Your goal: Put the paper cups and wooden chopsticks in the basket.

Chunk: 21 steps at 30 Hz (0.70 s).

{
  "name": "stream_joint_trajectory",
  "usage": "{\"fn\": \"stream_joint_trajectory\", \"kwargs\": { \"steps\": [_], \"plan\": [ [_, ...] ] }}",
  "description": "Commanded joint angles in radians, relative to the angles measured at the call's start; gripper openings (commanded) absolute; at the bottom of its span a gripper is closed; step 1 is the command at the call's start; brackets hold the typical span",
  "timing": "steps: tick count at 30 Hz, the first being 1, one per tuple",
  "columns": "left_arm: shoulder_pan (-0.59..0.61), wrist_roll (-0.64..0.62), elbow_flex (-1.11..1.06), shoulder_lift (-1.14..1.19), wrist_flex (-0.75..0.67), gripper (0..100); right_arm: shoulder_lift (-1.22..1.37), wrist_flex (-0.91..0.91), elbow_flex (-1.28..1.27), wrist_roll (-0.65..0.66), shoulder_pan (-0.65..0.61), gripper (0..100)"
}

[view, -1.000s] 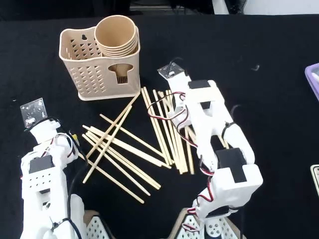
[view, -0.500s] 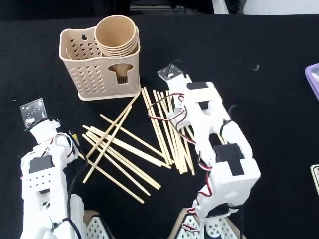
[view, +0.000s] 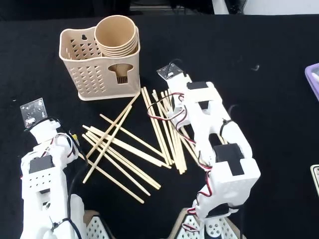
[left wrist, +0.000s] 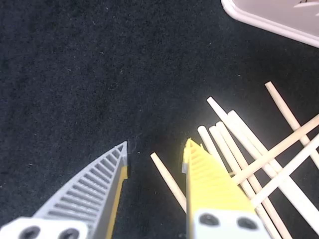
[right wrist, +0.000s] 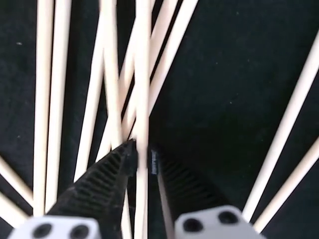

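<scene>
In the last second I had edged the right end effector (right wrist: 142, 157) over the scattered wooden chopsticks (view: 162, 134), and it sat clenched on one lying on the surface (view: 279, 99) near the basket (view: 84, 74), where the paper cups (view: 115, 32) already stood, so a lift looked due.

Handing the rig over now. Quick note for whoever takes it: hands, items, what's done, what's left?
Left hand: open, holding nothing, low over the table by the ends of some chopsticks.
Right hand: shut on one chopstick among the pile in front of the basket.
Done: cups sit stacked in the basket.
Left: the chopsticks, lying loose on the table in two rough piles.
</scene>
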<state>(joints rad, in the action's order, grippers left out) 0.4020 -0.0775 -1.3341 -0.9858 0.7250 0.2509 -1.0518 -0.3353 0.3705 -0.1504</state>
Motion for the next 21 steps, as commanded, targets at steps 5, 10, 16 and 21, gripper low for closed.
{"fn": "stream_joint_trajectory", "kwargs": {
  "steps": [5,10,16,21],
  "plan": [
    [0.001,0.002,0.005,-0.018,-0.020,19,-0.220,-0.017,0.025,0.054,0.051,1.1],
    [-0.001,0.002,0.005,-0.018,-0.020,19,-0.326,-0.072,0.025,0.084,0.068,1.1],
    [0.002,0.002,0.005,-0.018,-0.020,19,-0.562,-0.210,0.093,0.078,0.044,1.1],
    [-0.001,0.002,-0.008,-0.018,-0.041,19,-0.825,-0.298,0.188,0.071,-0.094,1.1]
  ]
}}
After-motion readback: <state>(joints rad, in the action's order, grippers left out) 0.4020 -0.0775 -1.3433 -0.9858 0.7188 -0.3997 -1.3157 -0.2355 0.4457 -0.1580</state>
